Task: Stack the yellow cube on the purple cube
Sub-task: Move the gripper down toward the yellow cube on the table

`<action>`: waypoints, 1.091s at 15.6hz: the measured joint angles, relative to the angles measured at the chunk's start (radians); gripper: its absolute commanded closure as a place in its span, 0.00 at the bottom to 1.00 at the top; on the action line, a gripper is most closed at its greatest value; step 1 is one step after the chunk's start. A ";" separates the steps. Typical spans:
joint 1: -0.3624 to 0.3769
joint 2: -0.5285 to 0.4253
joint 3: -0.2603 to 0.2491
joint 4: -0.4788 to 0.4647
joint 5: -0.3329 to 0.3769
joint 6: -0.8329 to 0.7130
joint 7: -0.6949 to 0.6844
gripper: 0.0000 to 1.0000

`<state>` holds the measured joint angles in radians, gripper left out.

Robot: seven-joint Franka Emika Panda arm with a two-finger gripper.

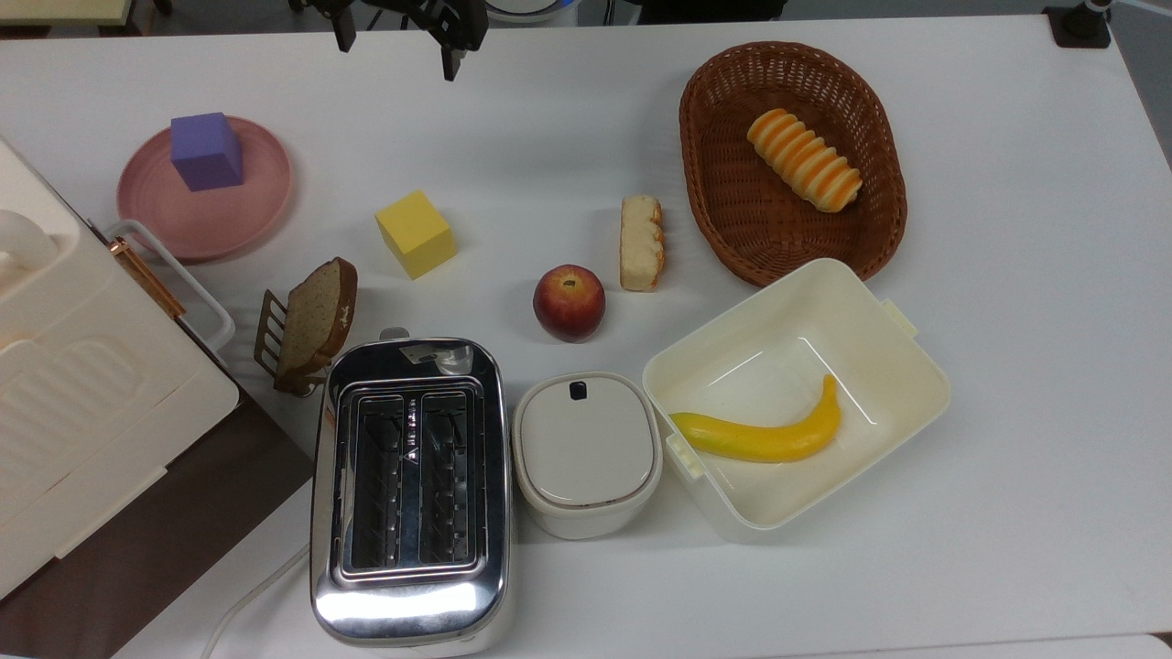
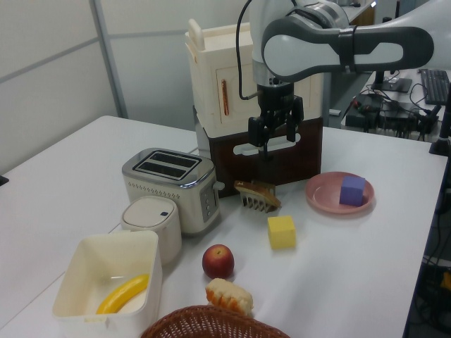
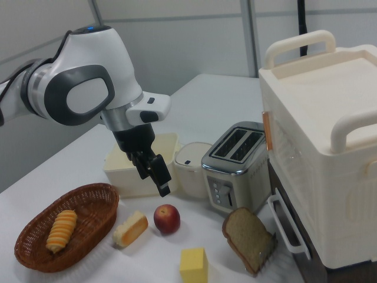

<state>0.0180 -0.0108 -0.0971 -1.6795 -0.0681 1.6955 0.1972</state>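
The yellow cube (image 1: 417, 233) (image 2: 281, 232) (image 3: 194, 266) rests on the white table, near the middle of the top view. On a pink plate (image 1: 233, 220) (image 2: 320, 194) toward the top view's left stands the purple cube (image 1: 207, 151) (image 2: 352, 191). My gripper (image 1: 396, 46) (image 2: 271, 135) (image 3: 155, 178) hangs open and holds nothing. It is well above the table at the top view's upper edge, apart from both cubes.
A bread slice in a rack (image 1: 311, 320), a chrome toaster (image 1: 410, 485) and an apple (image 1: 569, 302) lie near the yellow cube. Farther off are a bread piece (image 1: 640, 243), a wicker basket (image 1: 723, 220), a cream box (image 1: 897, 357) holding a banana, a lidded pot (image 1: 586, 448) and a large cream appliance (image 1: 82, 394).
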 measured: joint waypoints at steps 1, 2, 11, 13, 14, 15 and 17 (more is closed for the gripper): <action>0.000 -0.001 0.000 0.000 0.000 0.000 0.000 0.00; 0.000 -0.001 -0.001 0.000 0.000 -0.001 0.000 0.00; -0.001 -0.009 -0.003 0.000 0.000 -0.022 0.000 0.00; -0.001 -0.009 -0.003 0.000 0.000 -0.025 0.000 0.00; -0.001 -0.009 -0.003 0.000 0.000 -0.025 0.000 0.00; -0.001 -0.009 -0.003 -0.001 0.000 -0.026 0.000 0.00; -0.003 -0.009 -0.005 -0.015 0.003 -0.027 0.011 0.00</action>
<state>0.0149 -0.0200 -0.1016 -1.6946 -0.0646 1.6683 0.2078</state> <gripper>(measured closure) 0.000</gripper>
